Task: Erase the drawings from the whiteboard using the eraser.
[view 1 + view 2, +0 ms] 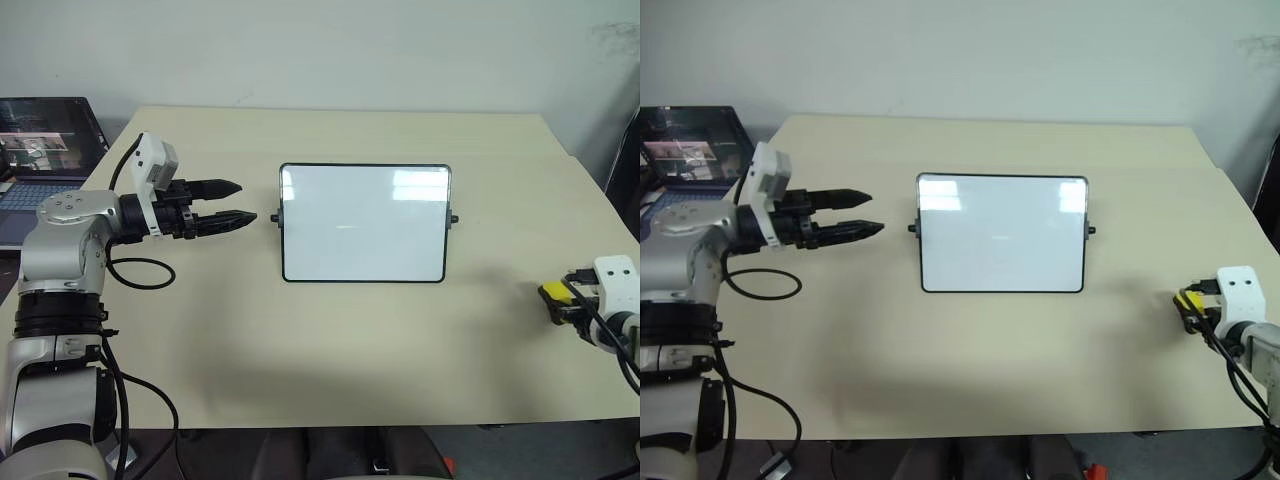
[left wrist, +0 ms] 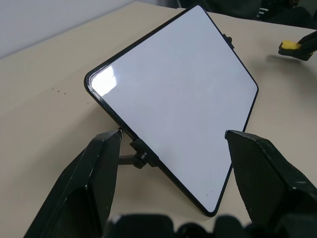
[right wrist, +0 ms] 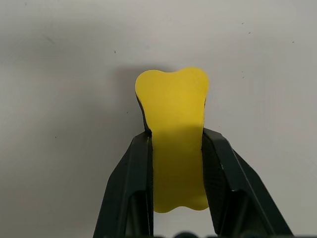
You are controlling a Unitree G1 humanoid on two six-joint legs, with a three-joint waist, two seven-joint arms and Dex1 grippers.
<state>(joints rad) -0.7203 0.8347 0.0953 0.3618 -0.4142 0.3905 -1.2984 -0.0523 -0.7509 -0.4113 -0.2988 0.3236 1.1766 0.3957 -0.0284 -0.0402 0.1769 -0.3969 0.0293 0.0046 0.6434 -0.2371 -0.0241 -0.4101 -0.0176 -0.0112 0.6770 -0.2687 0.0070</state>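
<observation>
Beige table (image 1: 330, 340), blank whiteboard (image 1: 364, 222) (propped), left gripper (image 1: 232, 202) jaws parted beside it, right gripper (image 3: 176, 148) clamping yellow eraser (image 3: 173, 114).

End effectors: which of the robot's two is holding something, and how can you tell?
The right end effector: its fingers are shut on the yellow eraser. The left end effector is open and empty beside the whiteboard.

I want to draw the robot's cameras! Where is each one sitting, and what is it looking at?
Left eye view: on the head, looking down over the table at the whiteboard; both arms show.
Right eye view: beside it, same scene.
Left wrist view: on the left wrist, looking between the left gripper's open fingers at the board.
Right wrist view: on the right wrist, looking at the yellow eraser pinched in the right gripper.
Shared: both eyes and the left wrist see the board and eraser.
</observation>
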